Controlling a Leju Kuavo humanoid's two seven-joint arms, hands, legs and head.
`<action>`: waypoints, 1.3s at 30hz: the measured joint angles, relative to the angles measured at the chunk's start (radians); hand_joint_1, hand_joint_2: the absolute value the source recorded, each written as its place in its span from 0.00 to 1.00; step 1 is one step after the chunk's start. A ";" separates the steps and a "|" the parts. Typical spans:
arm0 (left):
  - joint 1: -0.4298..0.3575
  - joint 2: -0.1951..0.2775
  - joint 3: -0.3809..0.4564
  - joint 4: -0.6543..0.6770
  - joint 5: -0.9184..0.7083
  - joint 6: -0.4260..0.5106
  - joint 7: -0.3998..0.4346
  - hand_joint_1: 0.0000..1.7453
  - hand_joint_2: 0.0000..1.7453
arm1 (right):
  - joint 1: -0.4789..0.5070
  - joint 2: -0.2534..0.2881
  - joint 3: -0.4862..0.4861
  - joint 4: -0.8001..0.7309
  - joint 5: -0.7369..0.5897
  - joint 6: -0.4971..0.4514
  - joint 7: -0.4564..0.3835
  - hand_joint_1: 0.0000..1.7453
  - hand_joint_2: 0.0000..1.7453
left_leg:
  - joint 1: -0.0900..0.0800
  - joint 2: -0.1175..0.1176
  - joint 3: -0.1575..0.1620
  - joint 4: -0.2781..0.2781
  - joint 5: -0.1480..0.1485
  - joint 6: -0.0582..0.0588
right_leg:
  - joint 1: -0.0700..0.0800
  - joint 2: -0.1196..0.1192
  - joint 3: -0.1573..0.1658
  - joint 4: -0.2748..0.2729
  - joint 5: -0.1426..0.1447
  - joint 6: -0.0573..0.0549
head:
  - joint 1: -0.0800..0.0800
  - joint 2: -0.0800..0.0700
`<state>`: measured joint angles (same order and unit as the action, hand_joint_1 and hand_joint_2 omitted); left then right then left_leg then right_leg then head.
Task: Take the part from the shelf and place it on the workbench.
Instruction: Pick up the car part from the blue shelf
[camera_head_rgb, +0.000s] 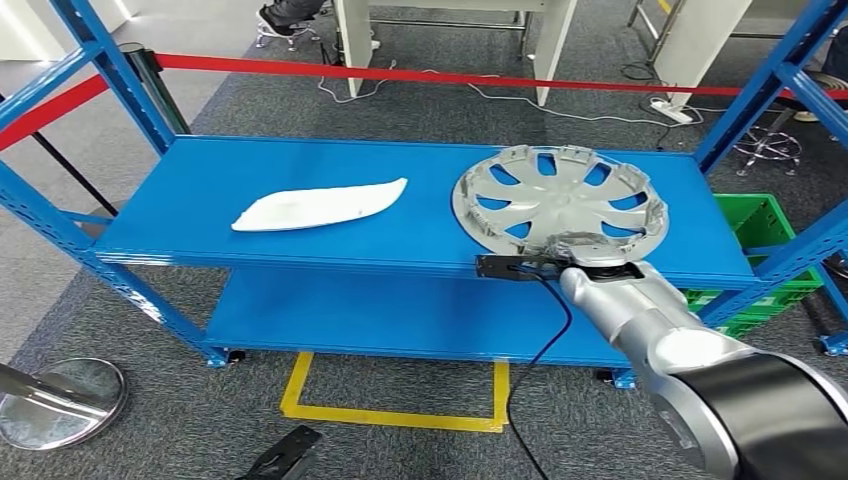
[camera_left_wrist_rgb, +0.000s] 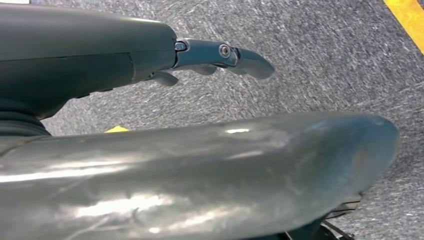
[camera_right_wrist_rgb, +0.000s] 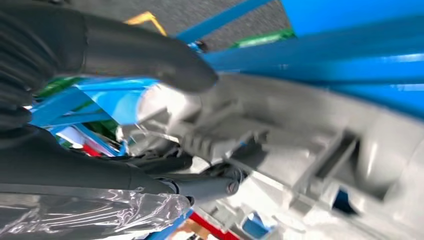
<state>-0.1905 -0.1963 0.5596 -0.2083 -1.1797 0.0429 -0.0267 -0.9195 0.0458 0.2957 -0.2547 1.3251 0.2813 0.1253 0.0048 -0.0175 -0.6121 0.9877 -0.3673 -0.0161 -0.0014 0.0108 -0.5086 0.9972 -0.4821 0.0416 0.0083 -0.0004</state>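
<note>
Right robot hand at the near rim of the wheel cover on the blue shelf.

Lower right of the head view, the right robot hand (camera_head_rgb: 590, 252) grips the near edge of the silver wheel cover (camera_head_rgb: 560, 198), fingers over it and thumb (camera_right_wrist_rgb: 200, 186) beneath. Left robot hand (camera_left_wrist_rgb: 150, 55) hangs over the carpet, fingers loosely spread, holding nothing. Further left on the shelf (camera_head_rgb: 200, 190) lies a white part (camera_head_rgb: 318, 206); a red barrier tape (camera_head_rgb: 400, 75) runs behind.

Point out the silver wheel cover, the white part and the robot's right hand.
wheel cover (camera_head_rgb: 556, 195), head view, on its central hub.
white part (camera_head_rgb: 318, 206), head view, on its middle.
right hand (camera_head_rgb: 590, 250), head view, on the hand's back at the cover's near rim.
</note>
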 joint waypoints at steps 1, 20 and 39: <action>0.002 0.001 0.001 0.000 0.005 0.004 -0.003 0.00 0.00 | -0.001 0.004 0.000 0.000 0.003 -0.015 -0.016 1.00 1.00 | 0.000 0.000 0.000 0.000 0.000 0.000 | 0.000 0.001 0.000 0.000 0.000 0.000 | 0.000 0.000; 0.032 0.020 0.057 0.000 0.051 0.039 -0.041 0.00 0.00 | -0.009 0.085 0.011 -0.010 0.022 -0.174 -0.163 1.00 1.00 | 0.002 0.003 -0.006 -0.001 -0.001 -0.004 | 0.002 0.004 -0.002 0.001 0.000 -0.002 | 0.000 0.000; 0.052 0.027 0.116 0.000 0.072 0.097 -0.085 0.00 0.00 | -0.054 0.162 0.087 -0.090 -0.016 -0.306 -0.288 1.00 1.00 | 0.002 0.002 -0.018 -0.001 -0.001 -0.004 | 0.002 0.002 -0.013 0.002 0.000 -0.002 | 0.000 0.000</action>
<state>-0.1385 -0.1690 0.6754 -0.2083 -1.1078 0.1401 -0.1119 -0.9730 0.2080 0.3824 -0.3449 1.3091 -0.0243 -0.1628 0.0068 -0.0155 -0.6302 0.9868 -0.3678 -0.0198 0.0011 0.0127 -0.5213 0.9989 -0.4824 0.0393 0.0079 -0.0004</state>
